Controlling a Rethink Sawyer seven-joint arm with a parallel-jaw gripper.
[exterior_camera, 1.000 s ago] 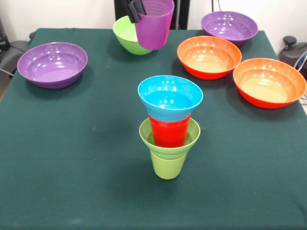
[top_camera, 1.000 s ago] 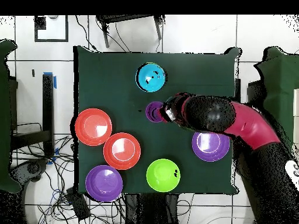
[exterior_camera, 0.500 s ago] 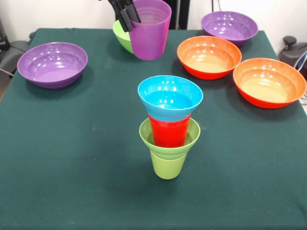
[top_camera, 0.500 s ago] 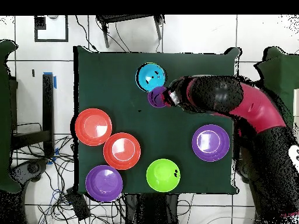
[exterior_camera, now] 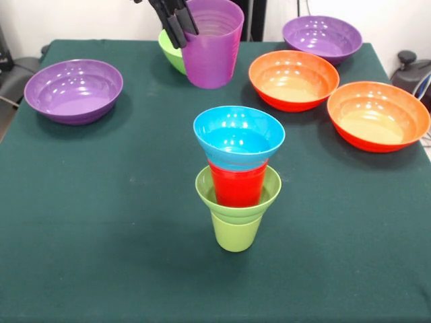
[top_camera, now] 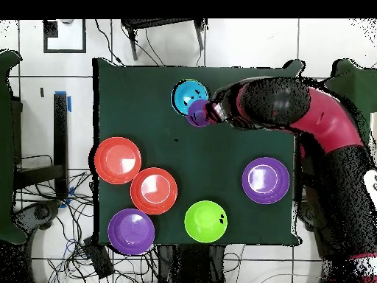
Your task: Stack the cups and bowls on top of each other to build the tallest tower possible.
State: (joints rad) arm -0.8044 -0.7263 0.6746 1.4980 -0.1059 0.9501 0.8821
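While the gripper (exterior_camera: pixel 176 21) is clamped on the rim of the translucent purple cup (exterior_camera: pixel 212 47), one finger inside and one outside, the cup hangs upright w/ its mouth up, near the far side of the worktop (exterior_camera: pixel 101 222) in the front view. In the overhead view the purple cup (top_camera: pixel 199 113) sits just beside the tower's top and overlaps its rim a bit, not centred over it. The red and black arm (top_camera: pixel 294 118) reaches in across the worktop's right side in that view.

The tower (exterior_camera: pixel 238 178) stands mid-worktop: lime green cup (exterior_camera: pixel 235 232) at the base, small lime-green bowl (exterior_camera: pixel 269 195) on it, red cup (exterior_camera: pixel 236 185) in that, small blue bowl (exterior_camera: pixel 238 136) on top, mouth up.

Other bowls ring the worktop's edges. Front view: medium lime-green bowl (exterior_camera: pixel 171 50) behind the purple cup, partly hidden by it; one purple bowl (exterior_camera: pixel 73 90) near the left edge; second purple bowl (exterior_camera: pixel 322 38) at the far right corner; two orange bowls (exterior_camera: pixel 293 79) (exterior_camera: pixel 378 115) side by side toward the right edge, nearly touching.

Open room: the whole near strip of cloth in front of the tower is bare, plus wide bare patches left & right of the tower. Gap btw tower and the left purple bowl is broad.
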